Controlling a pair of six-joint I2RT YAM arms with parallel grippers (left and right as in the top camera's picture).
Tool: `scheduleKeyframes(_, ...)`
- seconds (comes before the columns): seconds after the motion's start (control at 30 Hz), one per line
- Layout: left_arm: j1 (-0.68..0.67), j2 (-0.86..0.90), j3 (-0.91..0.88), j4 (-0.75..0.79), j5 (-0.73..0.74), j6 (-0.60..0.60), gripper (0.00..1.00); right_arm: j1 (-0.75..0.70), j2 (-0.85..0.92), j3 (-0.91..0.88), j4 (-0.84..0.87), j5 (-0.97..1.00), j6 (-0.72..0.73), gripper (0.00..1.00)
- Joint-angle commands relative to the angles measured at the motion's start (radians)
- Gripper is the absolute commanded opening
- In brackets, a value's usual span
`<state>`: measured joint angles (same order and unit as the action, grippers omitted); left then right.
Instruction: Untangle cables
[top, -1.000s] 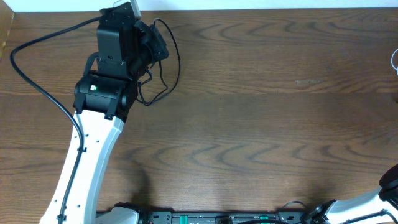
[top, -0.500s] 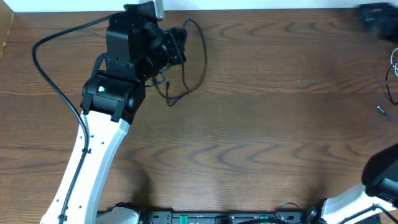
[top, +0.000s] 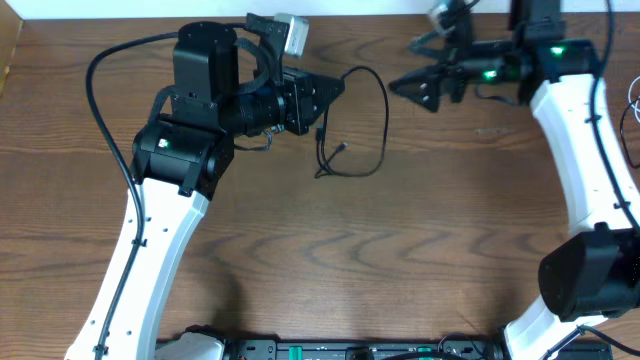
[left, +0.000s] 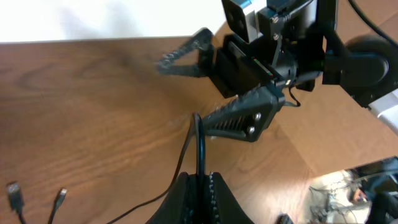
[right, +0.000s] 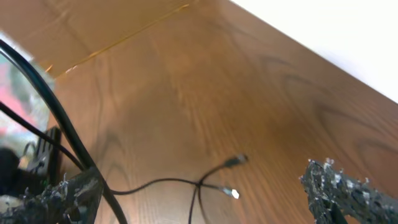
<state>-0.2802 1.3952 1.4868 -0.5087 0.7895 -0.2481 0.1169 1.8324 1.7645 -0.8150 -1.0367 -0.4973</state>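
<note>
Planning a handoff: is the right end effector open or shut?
Open: the right end effector has its fingers spread wide, with bare table showing between them in the left wrist view.

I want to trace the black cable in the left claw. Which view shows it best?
Overhead: the black cable shows its full loop from the left claw. The left wrist view shows only the pinched stretch and plugs; the right wrist view, just a strand with the plugs.
</note>
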Motion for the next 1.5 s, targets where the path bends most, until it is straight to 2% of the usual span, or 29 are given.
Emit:
scheduleKeyframes(0.0, 0.000, 0.003, 0.003, -0.027, 0.045, 0.081, 0.07, 0.048, -0.014, 0.003, -0.014, -0.025, -0.092, 0.97)
scheduleKeyframes(0.13, 0.000, 0.003, 0.004, -0.096, 0.026, 0.201, 0.08, 0.074, -0.014, 0.003, -0.034, -0.028, -0.122, 0.88)
scheduleKeyframes(0.23, 0.018, 0.003, 0.004, -0.145, 0.003, 0.254, 0.08, 0.050, -0.014, 0.003, -0.036, -0.038, -0.130, 0.85)
scheduleKeyframes(0.4, 0.043, 0.010, 0.003, -0.157, 0.093, 0.255, 0.07, 0.040, -0.014, 0.003, -0.081, -0.214, -0.206, 0.85)
scheduleKeyframes(0.53, 0.043, 0.023, 0.004, -0.157, 0.142, 0.238, 0.07, 0.107, -0.014, 0.003, -0.088, -0.194, -0.208, 0.81)
scheduleKeyframes(0.6, 0.043, 0.024, 0.004, -0.157, 0.142, 0.232, 0.07, 0.135, -0.014, 0.003, -0.087, -0.193, -0.208, 0.76)
scheduleKeyframes(0.67, 0.043, 0.024, 0.004, -0.157, 0.142, 0.225, 0.07, 0.155, -0.014, 0.003, -0.087, -0.193, -0.203, 0.62)
scheduleKeyframes(0.77, 0.043, 0.024, 0.004, -0.157, 0.142, 0.225, 0.08, 0.162, -0.014, 0.003, -0.073, -0.180, -0.167, 0.23)
scheduleKeyframes(0.8, 0.043, 0.024, 0.004, -0.157, 0.142, 0.225, 0.07, 0.160, -0.014, 0.003, -0.044, -0.140, -0.111, 0.09)
scheduleKeyframes(0.83, 0.043, 0.024, 0.004, -0.156, 0.141, 0.225, 0.08, 0.158, -0.014, 0.003, -0.013, -0.109, -0.058, 0.01)
scheduleKeyframes(0.97, 0.043, 0.024, 0.004, -0.156, 0.141, 0.225, 0.08, 0.137, -0.017, 0.003, 0.127, 0.031, 0.193, 0.01)
scheduleKeyframes(1.0, 0.043, 0.024, 0.003, -0.157, 0.141, 0.225, 0.15, 0.117, -0.023, 0.003, 0.204, 0.120, 0.322, 0.01)
scheduleKeyframes(1.1, 0.043, 0.024, 0.004, -0.157, 0.141, 0.225, 0.27, 0.058, -0.047, 0.003, 0.358, 0.319, 0.536, 0.01)
scheduleKeyframes(1.17, 0.043, 0.024, 0.004, -0.156, 0.141, 0.225, 0.29, -0.006, -0.065, 0.012, 0.443, 0.521, 0.673, 0.01)
scheduleKeyframes(1.3, 0.043, 0.024, 0.004, -0.156, 0.141, 0.225, 0.30, -0.133, -0.067, 0.050, 0.505, 0.745, 0.758, 0.01)
scheduleKeyframes(1.47, 0.043, 0.024, 0.003, -0.156, 0.141, 0.225, 0.30, -0.317, -0.054, 0.053, 0.634, 0.995, 0.782, 0.01)
